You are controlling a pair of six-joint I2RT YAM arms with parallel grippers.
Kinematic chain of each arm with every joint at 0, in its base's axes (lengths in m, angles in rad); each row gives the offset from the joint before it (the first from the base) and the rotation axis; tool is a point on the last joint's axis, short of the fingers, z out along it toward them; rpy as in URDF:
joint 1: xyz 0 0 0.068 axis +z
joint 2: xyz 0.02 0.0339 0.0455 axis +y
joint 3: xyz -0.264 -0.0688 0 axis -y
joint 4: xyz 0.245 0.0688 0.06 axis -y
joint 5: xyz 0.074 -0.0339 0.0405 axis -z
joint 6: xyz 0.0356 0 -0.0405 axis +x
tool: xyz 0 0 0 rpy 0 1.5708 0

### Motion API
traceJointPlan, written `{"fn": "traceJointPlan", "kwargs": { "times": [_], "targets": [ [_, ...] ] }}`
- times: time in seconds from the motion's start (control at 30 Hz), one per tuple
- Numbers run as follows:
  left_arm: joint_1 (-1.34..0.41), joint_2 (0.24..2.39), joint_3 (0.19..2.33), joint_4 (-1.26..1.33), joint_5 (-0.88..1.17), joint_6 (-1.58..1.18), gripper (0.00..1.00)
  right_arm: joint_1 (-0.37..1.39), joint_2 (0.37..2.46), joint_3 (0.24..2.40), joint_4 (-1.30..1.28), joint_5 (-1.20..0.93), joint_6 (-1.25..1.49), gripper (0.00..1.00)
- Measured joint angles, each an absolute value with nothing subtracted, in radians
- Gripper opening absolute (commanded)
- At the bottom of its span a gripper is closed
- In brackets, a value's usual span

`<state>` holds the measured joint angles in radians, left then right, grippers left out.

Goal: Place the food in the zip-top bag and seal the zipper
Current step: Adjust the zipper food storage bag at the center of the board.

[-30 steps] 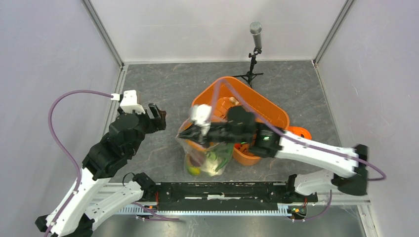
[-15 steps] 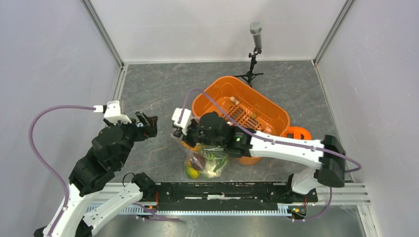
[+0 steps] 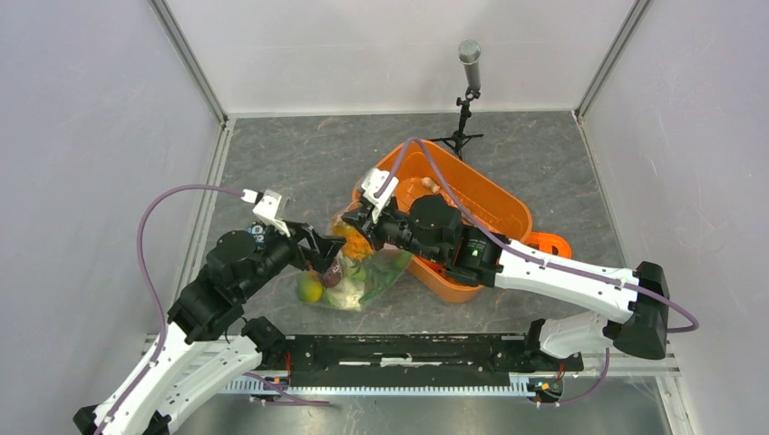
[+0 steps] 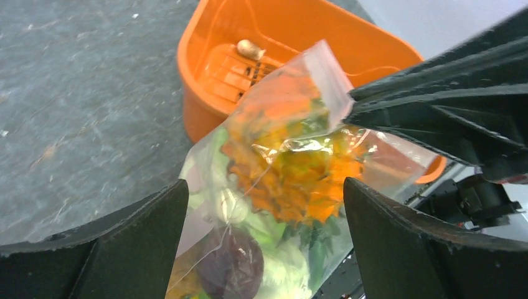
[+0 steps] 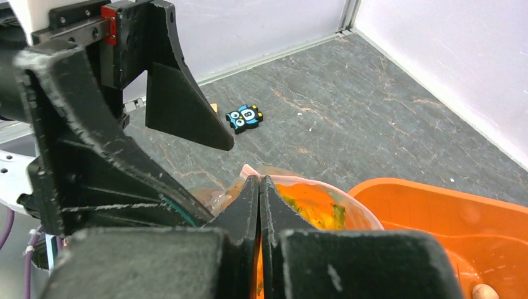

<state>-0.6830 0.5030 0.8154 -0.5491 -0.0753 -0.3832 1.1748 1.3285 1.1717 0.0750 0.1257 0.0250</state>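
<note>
The clear zip-top bag (image 3: 355,275) lies between the arms against the basket, holding the food: orange pineapple (image 4: 299,168), purple fruit (image 4: 227,268), yellow-green mango (image 3: 310,288) and green-white leaves. My right gripper (image 3: 355,225) is shut on the bag's upper edge, and its fingertips (image 5: 258,187) pinch the pinkish zipper strip (image 5: 324,186), which bows away to the right. My left gripper (image 4: 261,243) is open, with the bag just beyond its fingertips (image 4: 99,249); I cannot tell whether they touch it. It sits at the bag's left side in the top view (image 3: 319,256).
The orange slotted basket (image 3: 494,204) stands behind the bag with a small beige piece (image 4: 250,48) inside. A microphone stand (image 3: 469,63) is at the back. A small black owl tile (image 5: 244,118) lies on the grey floor. Walls close in on three sides.
My left arm swung right and down, bringing its open jaws up to the bag. My right gripper, still holding the bag's edge, shifted back and slightly right and the bag slid left.
</note>
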Motion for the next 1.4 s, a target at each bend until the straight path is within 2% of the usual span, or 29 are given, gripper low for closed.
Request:
{"fn": "traceJointPlan", "kwargs": {
  "times": [0.3, 0.6, 0.77, 0.83, 0.9, 1.0, 1.03, 1.1, 1.13, 1.3, 1.33, 1.37, 1.4],
  "targets": [
    [-0.683, 0.429, 0.773, -0.378, 0.033, -0.279, 1.00, 1.141, 1.329, 1.172, 0.074, 0.065, 0.028, 0.00],
    [-0.683, 0.473, 0.752, -0.313, 0.160, -0.023, 0.90, 1.139, 1.326, 1.203, 0.027, -0.028, 0.014, 0.00],
    [-0.683, 0.500, 0.739, -0.281, 0.220, 0.094, 0.72, 1.138, 1.317, 1.203, 0.014, -0.054, 0.002, 0.00],
    [-0.683, 0.525, 0.729, -0.248, 0.247, 0.117, 0.61, 1.138, 1.314, 1.203, 0.012, -0.066, 0.002, 0.00],
    [-0.683, 0.553, 0.716, -0.207, 0.284, 0.125, 0.40, 1.138, 1.310, 1.203, 0.006, -0.071, 0.002, 0.00],
    [-0.683, 0.575, 0.703, -0.160, 0.318, 0.131, 0.24, 1.135, 1.303, 1.203, -0.002, -0.073, -0.001, 0.00],
    [-0.683, 0.576, 0.701, -0.149, 0.325, 0.132, 0.22, 1.132, 1.299, 1.202, -0.005, -0.076, -0.001, 0.00],
    [-0.683, 0.574, 0.700, -0.140, 0.332, 0.133, 0.06, 1.132, 1.291, 1.202, -0.012, -0.080, -0.002, 0.00],
    [-0.683, 0.571, 0.700, -0.137, 0.332, 0.133, 0.02, 1.132, 1.288, 1.202, -0.014, -0.083, -0.002, 0.00],
    [-0.685, 0.553, 0.699, -0.134, 0.321, 0.134, 0.02, 1.132, 1.275, 1.198, -0.009, -0.095, -0.003, 0.00],
    [-0.685, 0.552, 0.699, -0.134, 0.319, 0.134, 0.02, 1.132, 1.273, 1.194, -0.004, -0.094, -0.003, 0.07],
    [-0.685, 0.551, 0.696, -0.132, 0.315, 0.134, 0.02, 1.132, 1.271, 1.188, 0.002, -0.093, -0.003, 0.34],
    [-0.686, 0.549, 0.693, -0.131, 0.311, 0.133, 0.02, 1.132, 1.271, 1.183, 0.007, -0.089, -0.002, 0.55]
  ]
}}
